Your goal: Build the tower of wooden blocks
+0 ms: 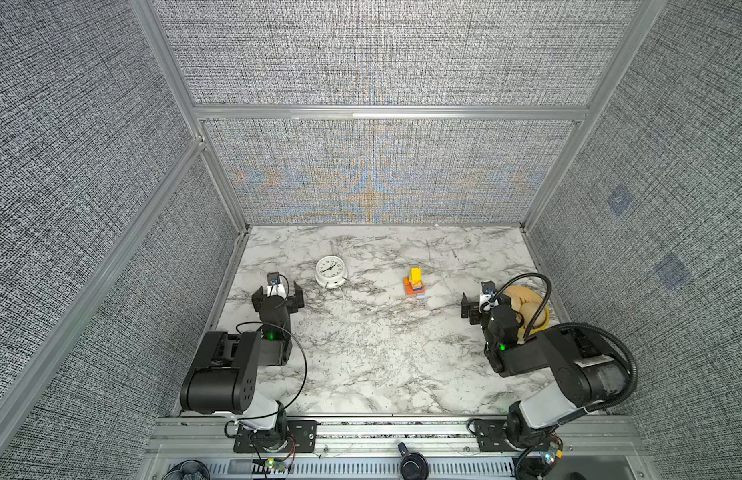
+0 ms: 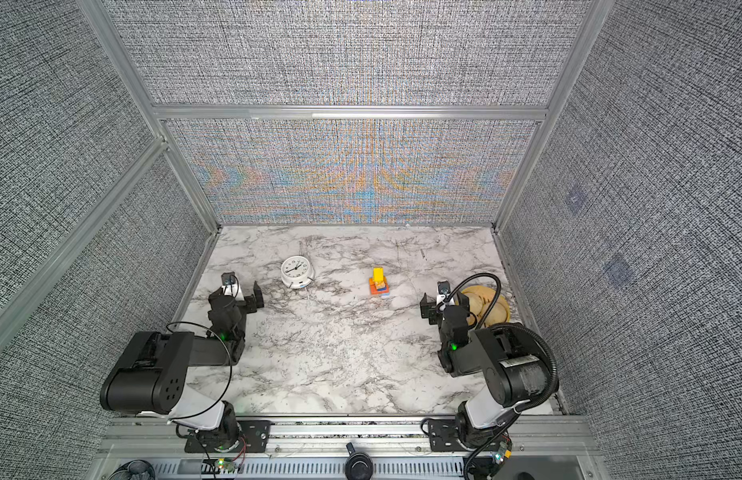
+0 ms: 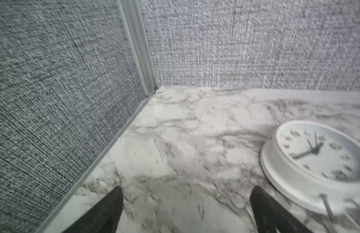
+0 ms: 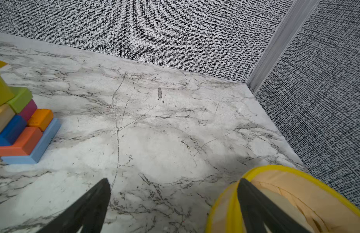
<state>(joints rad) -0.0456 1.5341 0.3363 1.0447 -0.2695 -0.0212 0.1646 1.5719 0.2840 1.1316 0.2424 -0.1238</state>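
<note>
The tower stands on the marble worktop, right of centre and towards the back wall. It is well apart from both arms. In the right wrist view it rises from a light blue slab through orange, blue, tan, magenta and green blocks to a yellow piece on top. The layers sit offset from one another, not squared up.

I see no loose blocks on the worktop, so I judge the build to be at or near its end. The main risk now is my own movement. If the right arm swings across towards the middle, it could clip the offset upper blocks and topple them. The right arm could also nudge the yellow bowl close beside it. On the left, the white clock lies just beside the arm, and its thin wire legs could catch a finger.

The left end effector is spread fully wide over bare marble and holds nothing. The right end effector is equally wide and empty. One of its fingers crosses the bowl's rim in the wrist view; I cannot tell whether it touches.
</note>
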